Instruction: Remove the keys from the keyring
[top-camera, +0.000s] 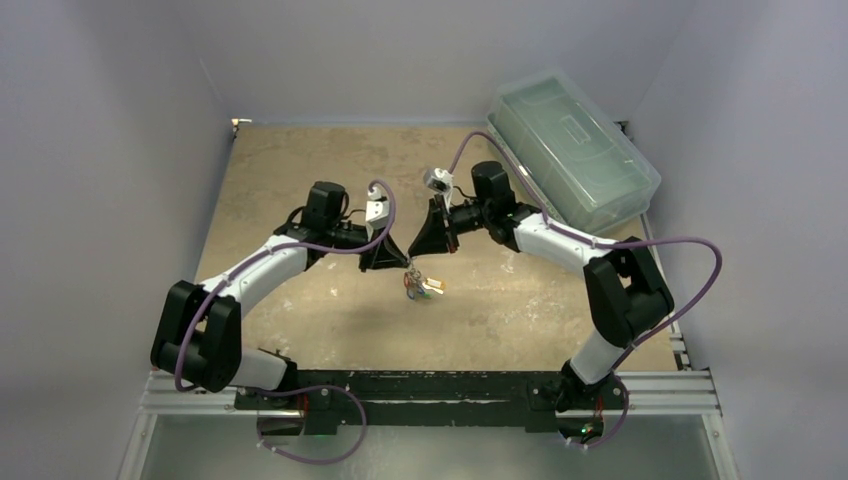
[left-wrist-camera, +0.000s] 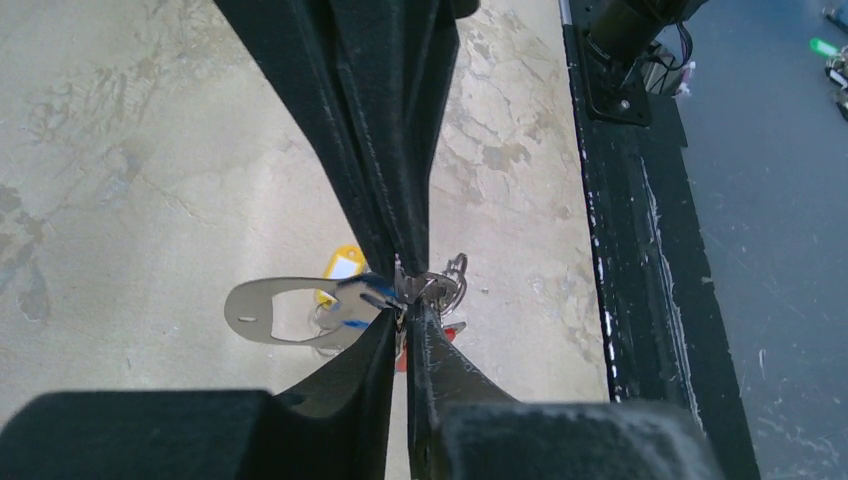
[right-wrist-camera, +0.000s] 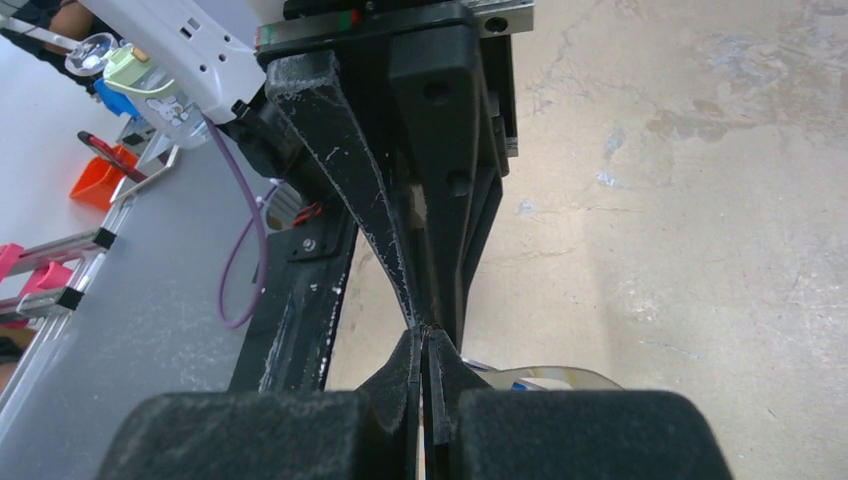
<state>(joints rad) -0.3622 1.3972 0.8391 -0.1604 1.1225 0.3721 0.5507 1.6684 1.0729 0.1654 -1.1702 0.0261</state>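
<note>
Both arms have met nose to nose over the middle of the table (top-camera: 300, 160), and the bunch hangs just under the two tips, clear of the surface as far as I can judge. The left gripper (left-wrist-camera: 405, 330) is pinched right down, and so is the right gripper (right-wrist-camera: 425, 345), tip against tip at the knot where the keys (left-wrist-camera: 440, 288) join the keyring (left-wrist-camera: 268, 312). Which bit of metal each one has I cannot tell.

An opener-like piece sticks out flat to one side – stiff, thin, slick metal that I'd guess twists easily in a light pinch. The keys look small and loose, likely to swing and jangle. Their plastic tags, such as the yellow-orange one (left-wrist-camera: 343, 266), seem the softer, broader place to take hold.

Little stands in the way: a lidded clear plastic box (top-camera: 572, 150) sits well apart at the far right, and the black rail (left-wrist-camera: 620, 250) runs along the near edge – the real crowding is the two sets of fingers themselves
</note>
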